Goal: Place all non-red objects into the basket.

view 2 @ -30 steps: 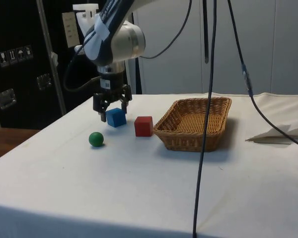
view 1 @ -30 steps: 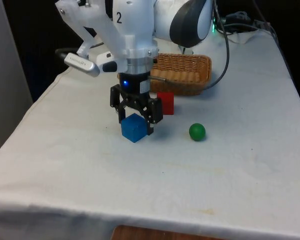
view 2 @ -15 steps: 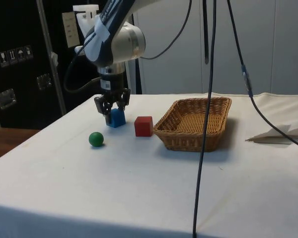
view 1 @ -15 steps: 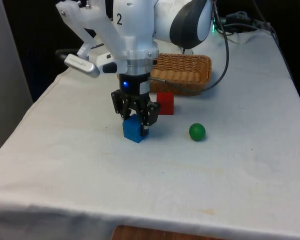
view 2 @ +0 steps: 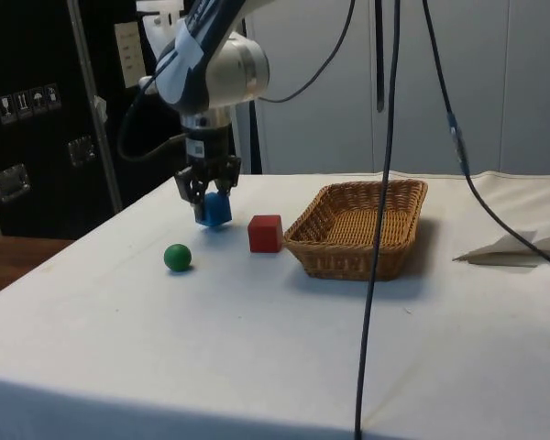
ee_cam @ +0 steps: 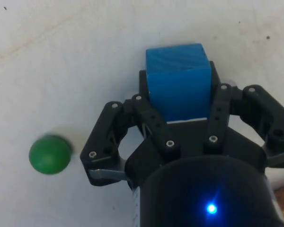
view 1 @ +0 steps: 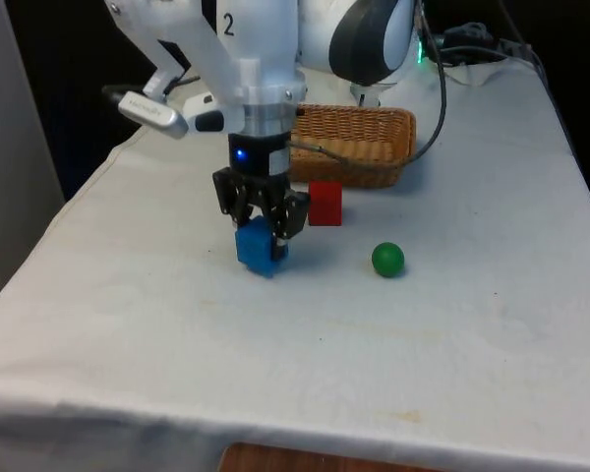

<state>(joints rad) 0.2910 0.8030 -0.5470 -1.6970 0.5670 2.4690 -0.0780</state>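
Gripper (view 1: 261, 228) clamped on blue cube (view 1: 257, 245), raised just off mid-table beside red cube (view 1: 324, 203); first pick in hand, carry to basket (view 1: 354, 145) next; green ball (view 1: 387, 259) waits.

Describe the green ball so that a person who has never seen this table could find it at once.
Start from the wicker basket at the far end of the white table. Nearer the camera stands a red cube, and nearer still, toward the front view's right, lies the green ball alone on the cloth. It is the only round thing; the red cube and the blue cube in the gripper are both square-edged.
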